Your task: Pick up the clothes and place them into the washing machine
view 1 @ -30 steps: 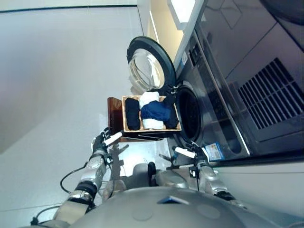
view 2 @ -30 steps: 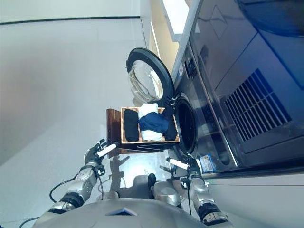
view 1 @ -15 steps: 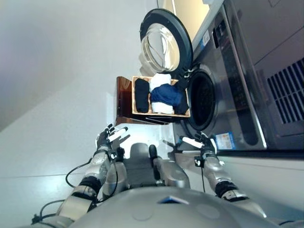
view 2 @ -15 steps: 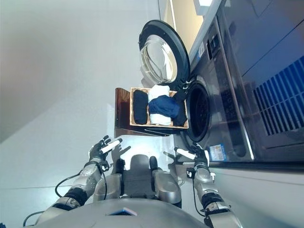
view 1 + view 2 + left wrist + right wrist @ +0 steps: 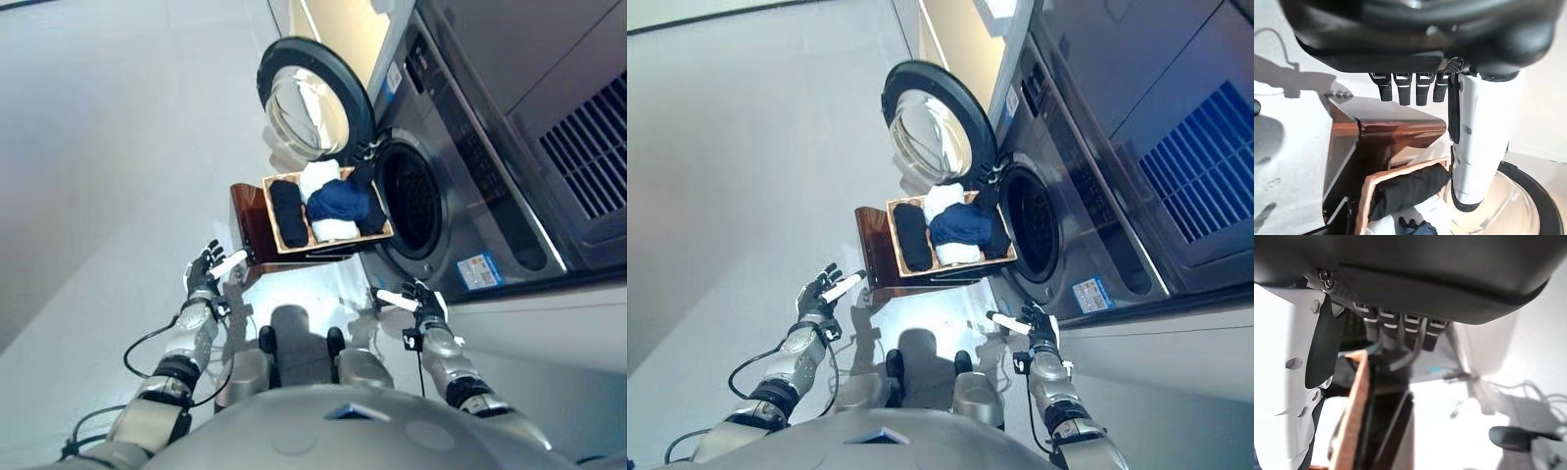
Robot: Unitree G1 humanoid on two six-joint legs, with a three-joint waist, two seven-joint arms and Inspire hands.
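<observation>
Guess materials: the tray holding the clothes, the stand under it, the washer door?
Tray: looks like light unfinished wood, matte pale rim. Stand: probably dark varnished wood, reddish and glossy with reflections. Washer door: clear glass or plastic bowl in a dark ring, likely plastic; see-through centre.

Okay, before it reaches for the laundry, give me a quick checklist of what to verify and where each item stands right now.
1. Washing machine door swung open: ok.
2. Drum opening free of anything blocking it: ok; what is deeper inside, cannot tell.
3. Clothes present in the wooden basket: ok, a black roll, a blue garment and white items lie in it.
4. Left hand empty with fingers straight: ok.
5. Right hand empty with fingers straight: ok.
6. Hands at the basket: not ok, both hang short of it, touching nothing.
</observation>
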